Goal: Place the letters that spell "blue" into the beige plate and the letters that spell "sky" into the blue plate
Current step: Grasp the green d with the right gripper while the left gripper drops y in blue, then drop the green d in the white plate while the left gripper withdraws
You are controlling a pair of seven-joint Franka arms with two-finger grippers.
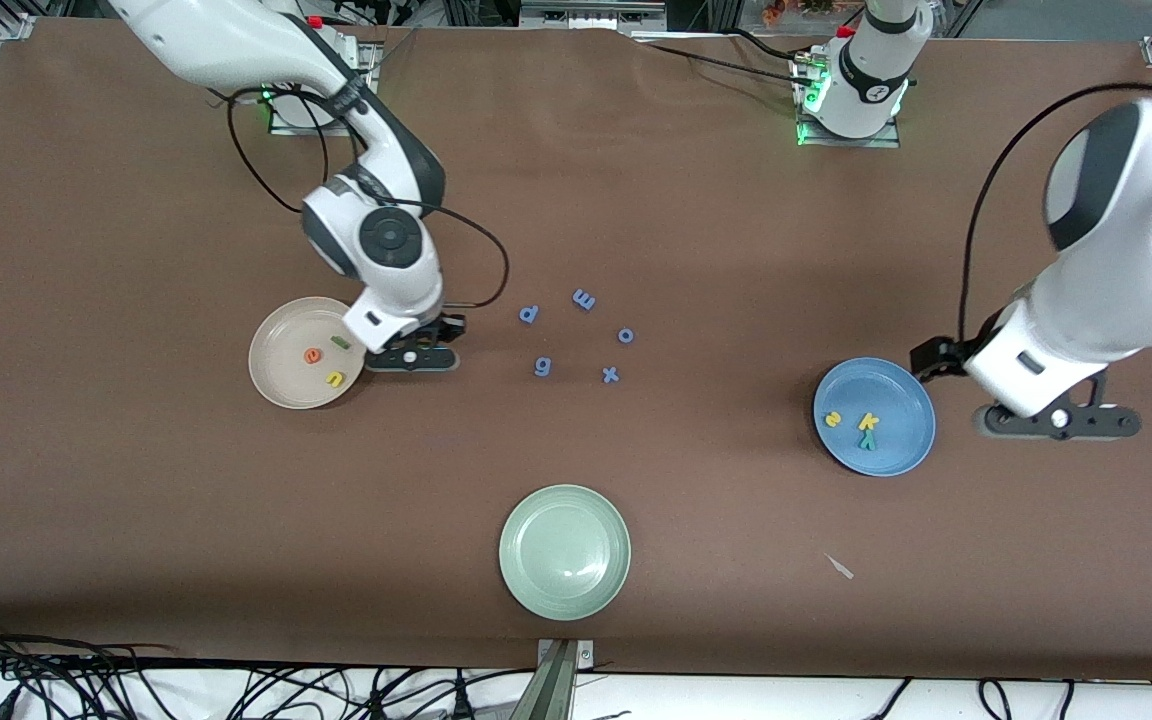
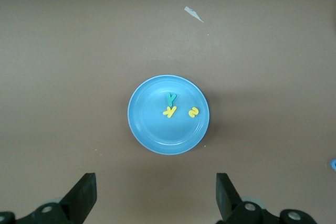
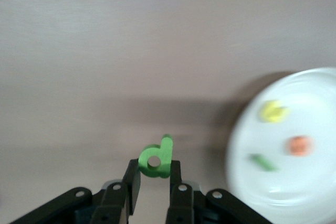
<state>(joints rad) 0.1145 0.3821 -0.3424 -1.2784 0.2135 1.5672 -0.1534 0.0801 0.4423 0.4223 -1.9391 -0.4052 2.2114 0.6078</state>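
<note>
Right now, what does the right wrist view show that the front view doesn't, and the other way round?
Only the right wrist view shows the green b pinched in the shut right gripper.

Only the front view shows the blue plate holding s, k, y, the pale green plate, the blue letters and the left gripper.

Both show the beige plate with e, l, u on it.

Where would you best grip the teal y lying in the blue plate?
Take the teal y from straight above, pinching its stem across the narrow width: it lies flat in the blue plate, almost touching the yellow k, so keep the end effector's fingers off that side.
</note>
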